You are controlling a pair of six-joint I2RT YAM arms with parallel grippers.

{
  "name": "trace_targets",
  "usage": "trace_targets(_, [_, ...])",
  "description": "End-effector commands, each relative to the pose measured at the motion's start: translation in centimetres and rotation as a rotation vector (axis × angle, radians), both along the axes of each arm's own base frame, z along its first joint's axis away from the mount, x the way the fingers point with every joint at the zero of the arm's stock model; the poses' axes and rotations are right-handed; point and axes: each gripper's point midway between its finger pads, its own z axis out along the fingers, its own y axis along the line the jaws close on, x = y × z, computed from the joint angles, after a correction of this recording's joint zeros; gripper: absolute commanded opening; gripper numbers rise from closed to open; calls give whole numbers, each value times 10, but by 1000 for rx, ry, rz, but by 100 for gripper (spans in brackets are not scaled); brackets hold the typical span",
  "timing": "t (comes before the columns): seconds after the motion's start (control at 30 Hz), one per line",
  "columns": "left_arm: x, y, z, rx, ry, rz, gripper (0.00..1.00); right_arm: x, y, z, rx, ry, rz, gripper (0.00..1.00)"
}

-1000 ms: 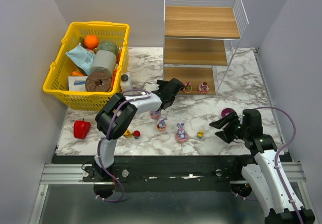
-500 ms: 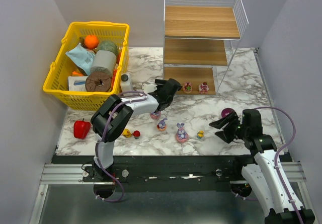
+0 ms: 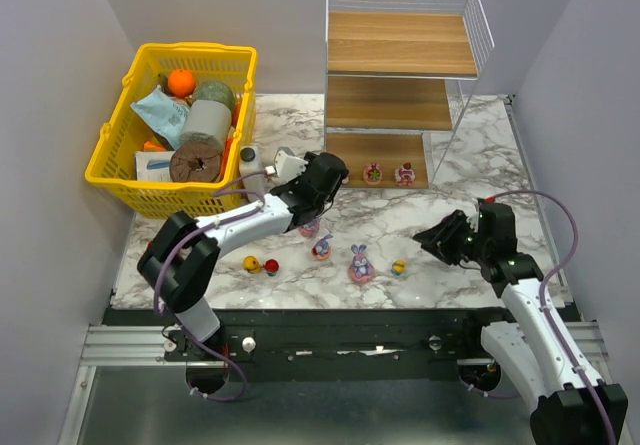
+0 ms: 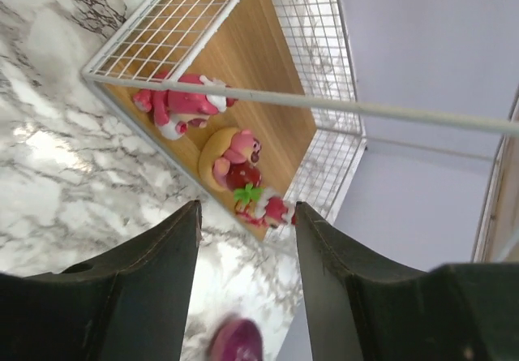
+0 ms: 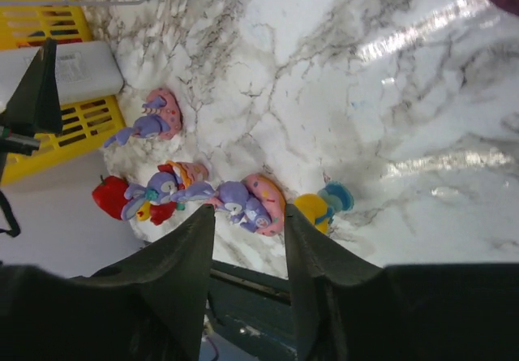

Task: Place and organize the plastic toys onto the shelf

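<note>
Toys (image 3: 360,263) lie unmoved; right gripper (image 3: 430,238) has advanced toward them.

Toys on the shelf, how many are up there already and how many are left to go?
Done: three pink toys stand on the bottom board of the shelf. In hand: nothing; the left tool and right tool are open and empty. Left: at least six loose toys wait on the table.

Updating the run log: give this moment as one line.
left jaws open | right jaws open | three pink figurines on shelf bottom board
</note>
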Motion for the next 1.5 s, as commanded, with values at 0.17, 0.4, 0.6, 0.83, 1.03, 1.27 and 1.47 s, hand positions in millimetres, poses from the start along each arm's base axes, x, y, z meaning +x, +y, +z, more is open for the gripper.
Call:
trace_targets(0.17, [-63,68,-20,378,83,-392,56,68,22,74,-110,-458,83,38])
trace_targets(0.4, [-58,99,12,402,-36,-486,56,111,82,75,-237,-511,166,35])
trace_targets(0.6, [-63,108,30,517,-99,-547,55,141,103,52,-305,-480,150,29])
trace_targets(0.83, [-79,116,28,591,-179,-616,56,163,114,35,-342,-421,104,27])
trace_targets(1.03, [-85,116,36,632,-278,-654,57,185,134,17,-333,-398,87,10])
trace_targets(1.27, [-85,119,44,681,-312,-672,64,164,134,24,-309,-374,93,3])
trace_targets(1.47, [-86,119,36,698,-314,-689,74,109,110,33,-351,-211,176,14])
